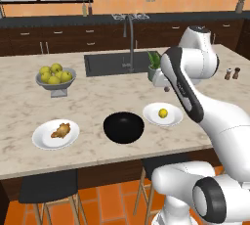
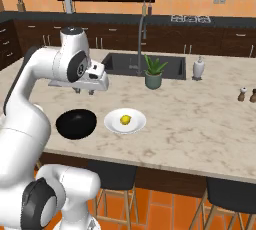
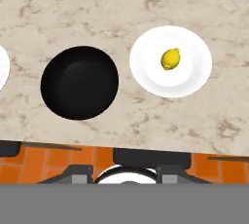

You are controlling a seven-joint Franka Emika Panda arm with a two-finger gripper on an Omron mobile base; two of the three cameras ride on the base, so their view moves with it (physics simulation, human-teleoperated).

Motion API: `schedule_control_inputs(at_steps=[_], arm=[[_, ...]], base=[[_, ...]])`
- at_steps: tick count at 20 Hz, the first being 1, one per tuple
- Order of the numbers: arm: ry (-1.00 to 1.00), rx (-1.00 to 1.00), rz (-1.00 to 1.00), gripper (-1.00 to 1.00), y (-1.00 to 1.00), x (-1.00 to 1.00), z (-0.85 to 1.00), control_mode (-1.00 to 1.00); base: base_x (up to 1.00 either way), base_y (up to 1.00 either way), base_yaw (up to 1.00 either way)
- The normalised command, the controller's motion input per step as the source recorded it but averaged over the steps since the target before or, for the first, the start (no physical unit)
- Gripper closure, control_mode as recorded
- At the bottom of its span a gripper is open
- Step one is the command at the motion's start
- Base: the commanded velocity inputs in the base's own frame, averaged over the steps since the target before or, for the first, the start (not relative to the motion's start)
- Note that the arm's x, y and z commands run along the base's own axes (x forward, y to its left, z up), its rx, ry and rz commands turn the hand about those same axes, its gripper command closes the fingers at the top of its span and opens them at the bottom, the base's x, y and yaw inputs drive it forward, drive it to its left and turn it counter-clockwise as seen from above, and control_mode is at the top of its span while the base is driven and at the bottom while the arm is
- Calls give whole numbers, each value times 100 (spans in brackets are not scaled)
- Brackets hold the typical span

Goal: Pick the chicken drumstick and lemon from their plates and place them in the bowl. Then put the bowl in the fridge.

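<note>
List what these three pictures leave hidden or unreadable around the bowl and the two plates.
- Round white plate with the golden-brown chicken drumstick: cut by the left edge in the hand view, drumstick outside it; behind the arm in the right base view.
- Two-finger gripper: fingers too small and dark to read the jaws in the right base view.
- Glossy black bowl: inside too dark to tell its contents.
- Fruits in the grey pedestal bowl: too small to identify.

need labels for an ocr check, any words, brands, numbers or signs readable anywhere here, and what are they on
None: no readable text in any view.
The bottle by the sink, the shakers and the bottles at the back wall are too small to show any label.
The black bowl, the plates, the lemon and the chicken drumstick are plain, unmarked.
</note>
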Motion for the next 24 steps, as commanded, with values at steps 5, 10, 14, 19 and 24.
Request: schedule_control_inputs(at_steps=[5,10,14,19,24], arm=[[0,-4,0,-100,0,-12,-17,-100],[-7,-4,-1,-100,-25,14,-46,-100],[0,-5,-6,-100,-23,89,-77,-100],[0,-1,-10,-100,-29,99,-87,-100],[7,0,-10,-100,-55,68,-74,-100]], base=[[0,0,0],[0,0,0],[0,0,0],[0,0,0],[0,0,0]])
